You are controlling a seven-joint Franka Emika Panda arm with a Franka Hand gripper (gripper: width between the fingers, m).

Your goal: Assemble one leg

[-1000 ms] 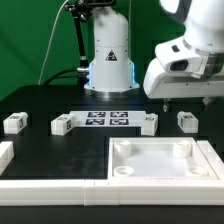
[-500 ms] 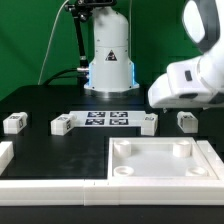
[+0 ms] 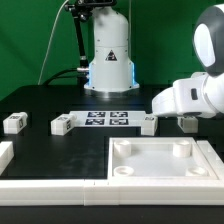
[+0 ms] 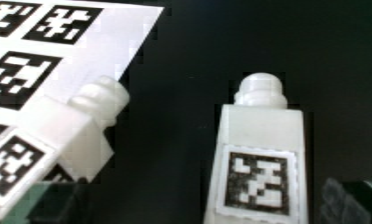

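Four small white legs with tags lie on the black table. In the exterior view one (image 3: pixel 14 123) is at the far left, one (image 3: pixel 63 124) is left of the marker board (image 3: pixel 108 119), and one (image 3: pixel 148 123) is at its right end. The fourth shows just below my gripper (image 3: pixel 187 123), which hangs low over it. In the wrist view this leg (image 4: pixel 263 150) lies flat, tag up, between my open fingers. One dark fingertip (image 4: pixel 355 200) shows on each side of it. My gripper (image 4: pixel 201 208) is open and holds nothing. The neighbouring leg (image 4: pixel 76 135) lies against the marker board (image 4: pixel 50 45).
A large white square tray (image 3: pixel 200 172) with round corner sockets lies in front of the legs. A white piece (image 3: pixel 5 153) and a long white bar (image 3: pixel 50 188) sit at the front left. The robot base (image 3: pixel 108 55) stands behind the marker board.
The arm has come down a little, to just over the rightmost leg. The legs have not moved.
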